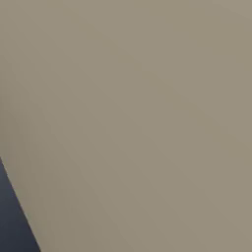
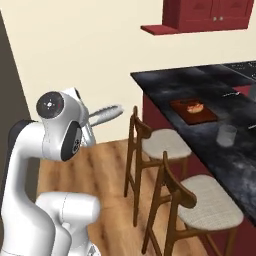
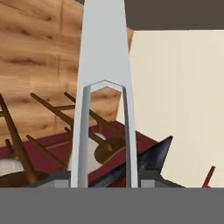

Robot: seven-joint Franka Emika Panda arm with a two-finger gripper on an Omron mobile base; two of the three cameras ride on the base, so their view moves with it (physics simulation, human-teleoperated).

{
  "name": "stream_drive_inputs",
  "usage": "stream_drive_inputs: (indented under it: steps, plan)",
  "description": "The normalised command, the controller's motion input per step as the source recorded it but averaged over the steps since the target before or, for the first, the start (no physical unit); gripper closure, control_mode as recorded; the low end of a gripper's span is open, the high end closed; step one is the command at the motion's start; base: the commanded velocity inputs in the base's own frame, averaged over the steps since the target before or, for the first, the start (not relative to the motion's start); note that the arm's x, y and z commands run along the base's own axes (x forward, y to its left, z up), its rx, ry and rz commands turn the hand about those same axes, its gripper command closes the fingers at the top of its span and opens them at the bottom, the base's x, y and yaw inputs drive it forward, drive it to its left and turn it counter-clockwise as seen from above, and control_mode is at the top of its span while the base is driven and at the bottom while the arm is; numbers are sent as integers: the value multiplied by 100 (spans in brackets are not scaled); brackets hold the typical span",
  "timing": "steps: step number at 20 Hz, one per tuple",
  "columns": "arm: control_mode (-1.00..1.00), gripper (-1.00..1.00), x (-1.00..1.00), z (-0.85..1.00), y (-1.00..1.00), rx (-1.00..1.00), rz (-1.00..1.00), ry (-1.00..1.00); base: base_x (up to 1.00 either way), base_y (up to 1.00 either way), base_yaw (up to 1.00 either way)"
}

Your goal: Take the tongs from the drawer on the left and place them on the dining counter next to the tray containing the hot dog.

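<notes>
The silver-grey tongs (image 2: pixel 106 114) stick out sideways to the right from behind my arm's upper joints, in the air over the wood floor. In the hand view the tongs (image 3: pixel 105 52) rise as two long arms joined at the far end, and my gripper (image 3: pixel 105 180) is shut on their lower part. The black marbled dining counter (image 2: pixel 165 82) stands to the right, apart from the tongs. On it lies the brown tray (image 2: pixel 206 116) with the hot dog (image 2: pixel 195 106). A dark corner of the counter (image 3: pixel 158 153) appears beyond the tongs. The drawer is out of view.
Two wooden stools (image 2: pixel 162 142) (image 2: pixel 207 207) stand along the counter's near side. A clear glass (image 2: pixel 226 135) sits on the counter nearer than the tray. Red wall cabinets (image 2: pixel 207 12) hang above. A plain beige surface (image 1: pixel 138 123) is close in front of the left base view.
</notes>
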Motion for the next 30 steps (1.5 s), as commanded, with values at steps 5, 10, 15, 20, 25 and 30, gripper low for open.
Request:
stream_drive_inputs:
  steps: [5, 10, 15, 20, 25, 30]
  plan:
    - [100, 100, 0, 0, 0, 0, 0, 0, 32, 79, -56]
    - [100, 100, 0, 0, 0, 0, 0, 0, 28, 92, -54]
    - [100, 100, 0, 0, 0, 0, 0, 0, 29, 99, -50]
    - [100, 100, 0, 0, 0, 0, 0, 0, 49, 100, -47]
    - [100, 100, 0, 0, 0, 0, 0, 0, 46, 100, -46]
    - [100, 100, 0, 0, 0, 0, 0, 0, 38, 99, -46]
